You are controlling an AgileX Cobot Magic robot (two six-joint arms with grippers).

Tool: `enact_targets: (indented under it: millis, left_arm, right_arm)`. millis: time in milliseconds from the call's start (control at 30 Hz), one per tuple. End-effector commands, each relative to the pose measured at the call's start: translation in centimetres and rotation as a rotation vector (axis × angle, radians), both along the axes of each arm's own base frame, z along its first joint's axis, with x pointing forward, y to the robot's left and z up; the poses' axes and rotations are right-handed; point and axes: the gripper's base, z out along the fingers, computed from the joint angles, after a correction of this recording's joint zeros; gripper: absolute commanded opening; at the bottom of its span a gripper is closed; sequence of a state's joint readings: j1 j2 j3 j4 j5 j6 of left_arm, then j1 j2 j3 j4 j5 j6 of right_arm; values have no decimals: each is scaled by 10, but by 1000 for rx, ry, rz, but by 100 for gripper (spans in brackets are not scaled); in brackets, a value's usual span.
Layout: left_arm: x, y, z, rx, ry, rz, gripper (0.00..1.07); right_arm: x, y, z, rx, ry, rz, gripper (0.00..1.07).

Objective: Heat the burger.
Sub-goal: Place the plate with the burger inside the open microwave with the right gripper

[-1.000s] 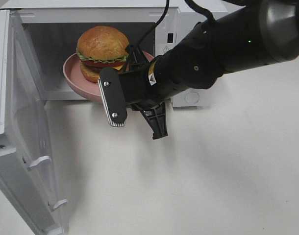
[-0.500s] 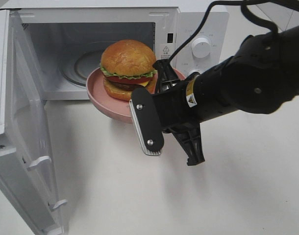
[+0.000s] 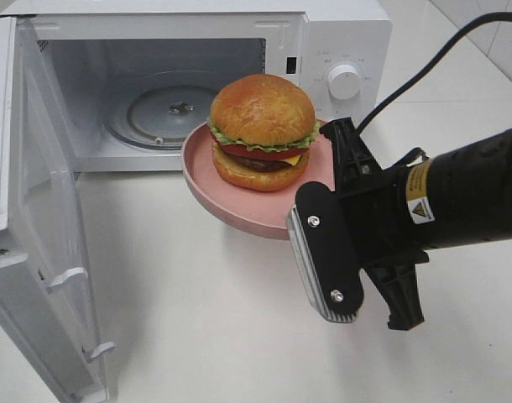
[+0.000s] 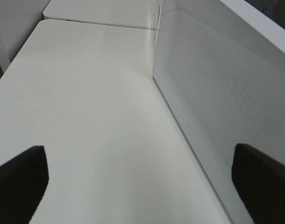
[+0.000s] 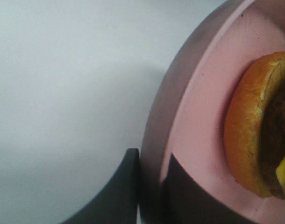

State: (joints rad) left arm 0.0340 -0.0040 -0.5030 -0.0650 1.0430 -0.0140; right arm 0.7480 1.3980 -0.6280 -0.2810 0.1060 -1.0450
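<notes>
The burger (image 3: pixel 262 130), with its golden bun, lettuce, tomato and cheese, sits on a pink plate (image 3: pixel 231 208) held in the air just in front of the open microwave (image 3: pixel 340 34). My right gripper (image 3: pixel 333 164) is shut on the plate's right rim. In the right wrist view its dark fingers clamp that rim (image 5: pixel 154 154), with the burger (image 5: pixel 254 140) beside them. My left gripper (image 4: pixel 142 186) is open with nothing between its fingers, and it is outside the exterior high view.
The microwave's door (image 3: pixel 38 252) swings wide open at the left, reaching the table's front. Its glass turntable (image 3: pixel 168 109) is bare. A control knob (image 3: pixel 344 81) sits on the right panel. The left wrist view shows white tabletop beside a perforated white panel (image 4: pixel 217 107).
My right arm has drawn back to the right and toward the front, carrying the plate and burger from the microwave's mouth out over the table. The left gripper stays open.
</notes>
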Motion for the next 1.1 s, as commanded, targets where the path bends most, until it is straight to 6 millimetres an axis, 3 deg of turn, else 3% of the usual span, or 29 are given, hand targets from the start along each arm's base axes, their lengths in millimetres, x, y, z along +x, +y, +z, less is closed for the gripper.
enact_targets:
  millis: [33,667,833,900,1100]
  left_arm:
    - [-2,-1,0,-3,-24,0,100]
    - [-2,-1,0,-3,-24,0,100]
    - [-2,-1,0,-3,-24,0,100]
    - [-2,-1,0,-3,-24,0,100]
    - [-2,-1,0,-3,-24,0,100]
  right_arm:
    - [-9,-8,11,56,-51,5,0]
    - [-48,-61,33,14,-46,-179,0]
    - [-52,-74,40,21,-48,-301,0]
    - [-54,-87,44,23,-52,-452,0]
    - [-54,-101,46,41,-52,-676,0]
